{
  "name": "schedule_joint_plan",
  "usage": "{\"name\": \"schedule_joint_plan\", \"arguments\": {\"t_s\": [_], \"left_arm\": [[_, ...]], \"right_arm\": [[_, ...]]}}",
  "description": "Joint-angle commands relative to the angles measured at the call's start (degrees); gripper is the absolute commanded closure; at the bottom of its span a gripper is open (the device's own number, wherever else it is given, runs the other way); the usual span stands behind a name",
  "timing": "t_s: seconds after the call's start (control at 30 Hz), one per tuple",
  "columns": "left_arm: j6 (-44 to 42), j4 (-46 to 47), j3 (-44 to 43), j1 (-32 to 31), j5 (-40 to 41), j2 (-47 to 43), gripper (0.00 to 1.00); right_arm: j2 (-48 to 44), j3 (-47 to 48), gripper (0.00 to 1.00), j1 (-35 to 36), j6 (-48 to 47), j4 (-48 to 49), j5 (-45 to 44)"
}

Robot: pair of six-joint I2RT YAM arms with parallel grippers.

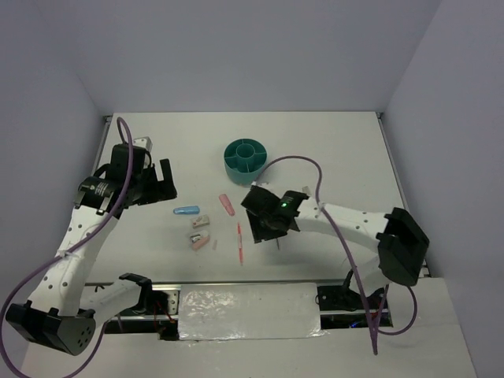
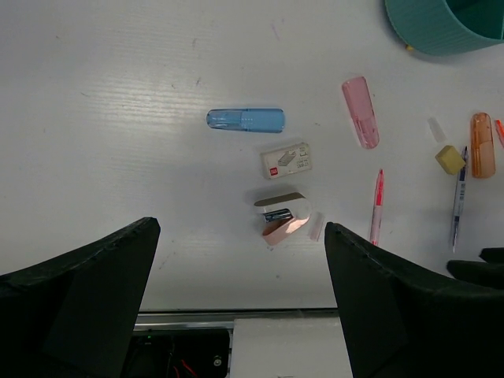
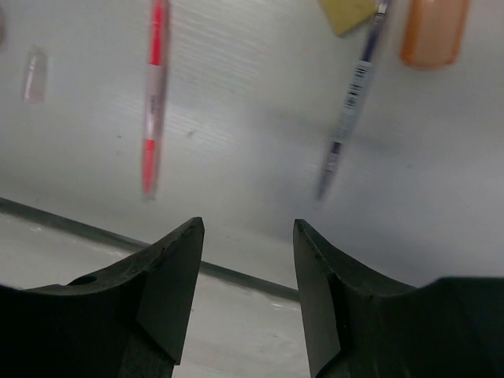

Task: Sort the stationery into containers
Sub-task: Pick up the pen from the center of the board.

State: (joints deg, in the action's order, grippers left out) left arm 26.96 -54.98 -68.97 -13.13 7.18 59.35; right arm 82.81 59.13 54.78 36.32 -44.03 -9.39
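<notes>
The round teal tub point(image 1: 246, 164) with dividers stands at mid-table; its wall shows in the left wrist view point(image 2: 445, 24). Loose stationery lies in front of it: a light-blue capsule point(image 2: 246, 120), a pink capsule point(image 2: 361, 112), a white block point(image 2: 287, 159), a pink-white block point(image 2: 283, 216), a pink pen point(image 2: 377, 206), a tan block point(image 2: 450, 159), an orange capsule point(image 2: 482, 144) and a thin white pen point(image 2: 459, 197). My left gripper point(image 2: 240, 228) is open and empty, held above the table left of the items. My right gripper point(image 3: 248, 224) is half open, closing and still empty, just short of the white pen point(image 3: 350, 98) and pink pen point(image 3: 155, 94).
Two small clear caps point(image 2: 436, 129) point(image 2: 316, 227) lie among the items. The table's near edge with a dark gap point(image 2: 181, 346) runs just below the pieces. Grey walls enclose the table on three sides.
</notes>
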Motion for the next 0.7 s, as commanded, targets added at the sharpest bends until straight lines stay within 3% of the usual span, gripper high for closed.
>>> {"name": "schedule_joint_plan", "arguments": {"t_s": [0.0, 0.17, 0.47, 0.63, 0.67], "left_arm": [[-0.9, 0.5, -1.1, 0.3, -0.4, -1.3, 0.01], [-1.0, -1.0, -2.3, 0.3, -0.4, -1.7, 0.01], [-2.7, -1.9, -1.5, 0.3, -0.6, -2.8, 0.01], [-2.8, -2.4, -1.1, 0.3, -0.8, -3.2, 0.01], [-2.8, -2.6, -0.9, 0.2, -0.8, -3.2, 0.01]], "right_arm": [[6.4, 5.5, 0.43, 4.7, 8.8, 3.4, -4.7], [17.6, 12.1, 0.45, 6.8, 9.4, 4.2, -4.5], [26.6, 17.9, 0.49, 7.5, 10.1, 4.3, -3.2], [29.2, 15.6, 0.58, 7.5, 11.3, 7.0, -1.5], [29.5, 15.1, 0.65, 7.5, 11.8, 7.4, -1.3]]}}
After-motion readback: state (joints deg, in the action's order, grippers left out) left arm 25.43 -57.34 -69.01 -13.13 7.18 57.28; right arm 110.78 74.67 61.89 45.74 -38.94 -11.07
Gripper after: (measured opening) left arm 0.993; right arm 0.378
